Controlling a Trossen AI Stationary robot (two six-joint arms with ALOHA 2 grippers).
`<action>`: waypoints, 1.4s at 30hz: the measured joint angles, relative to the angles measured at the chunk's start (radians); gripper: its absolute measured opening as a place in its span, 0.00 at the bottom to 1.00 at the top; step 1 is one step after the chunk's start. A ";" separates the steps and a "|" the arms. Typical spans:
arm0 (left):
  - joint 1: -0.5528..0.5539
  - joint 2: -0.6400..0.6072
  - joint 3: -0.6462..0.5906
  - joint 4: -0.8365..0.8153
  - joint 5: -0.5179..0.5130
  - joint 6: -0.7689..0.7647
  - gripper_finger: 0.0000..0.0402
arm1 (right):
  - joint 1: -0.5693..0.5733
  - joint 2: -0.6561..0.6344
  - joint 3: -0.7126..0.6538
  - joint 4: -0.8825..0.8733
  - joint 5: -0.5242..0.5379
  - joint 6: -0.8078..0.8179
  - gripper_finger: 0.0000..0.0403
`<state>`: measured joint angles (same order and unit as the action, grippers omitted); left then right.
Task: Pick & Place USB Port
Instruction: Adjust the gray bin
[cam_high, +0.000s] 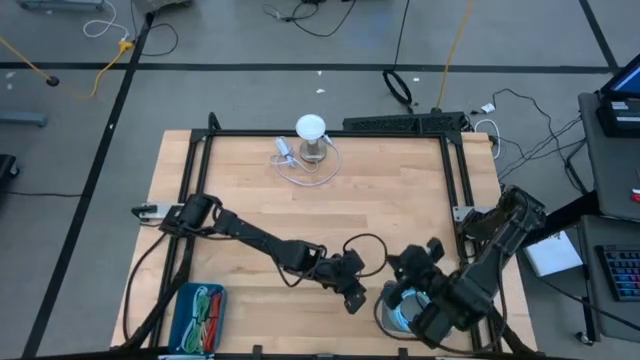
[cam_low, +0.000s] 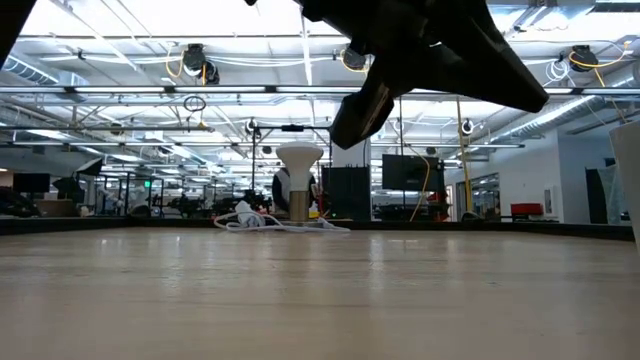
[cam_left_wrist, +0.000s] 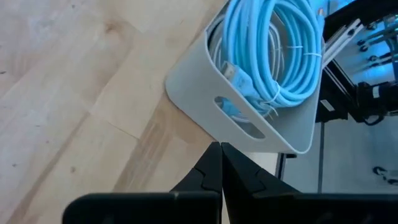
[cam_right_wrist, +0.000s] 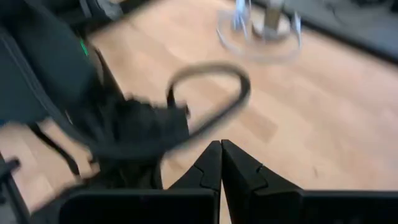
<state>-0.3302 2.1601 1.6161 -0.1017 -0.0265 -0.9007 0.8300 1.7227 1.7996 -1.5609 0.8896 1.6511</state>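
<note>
From above, both arms reach over the wooden surface (cam_high: 330, 215). The left pincer (cam_high: 352, 297) and the right pincer (cam_high: 405, 262) sit near the front, just beside a grey tub (cam_high: 383, 312) of blue cable (cam_high: 403, 308). Far back stands a white hub (cam_high: 311, 135) on a post, with a white cord (cam_high: 300, 168) looped around it (that looks like the USB port spot).

Low down, the hub (cam_low: 298, 180) shows far across the surface.

The left wrist view shows the pincer clenched tight, holding nothing, right beside the tub (cam_left_wrist: 242, 121). The blue cable (cam_left_wrist: 273, 46) is coiled inside.

The right wrist view shows that pincer clenched and empty too.

To do well, open first, then go for the plug end, not the whole coil.
</note>
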 joint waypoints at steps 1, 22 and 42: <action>0.000 0.000 0.000 0.001 0.000 -0.002 0.00 | -0.001 -0.002 0.005 0.004 0.028 -0.016 0.00; 0.022 0.109 0.000 0.249 0.112 -0.041 0.00 | -0.005 -0.079 0.141 1.287 0.265 -1.622 0.00; 0.036 0.109 0.001 0.339 0.123 -0.051 0.00 | 0.029 -0.079 0.140 1.266 0.318 -1.632 0.00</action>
<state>-0.2945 2.2696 1.6166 0.2371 0.0967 -0.9515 0.8593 1.6436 1.9392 -0.2948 1.2076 0.0192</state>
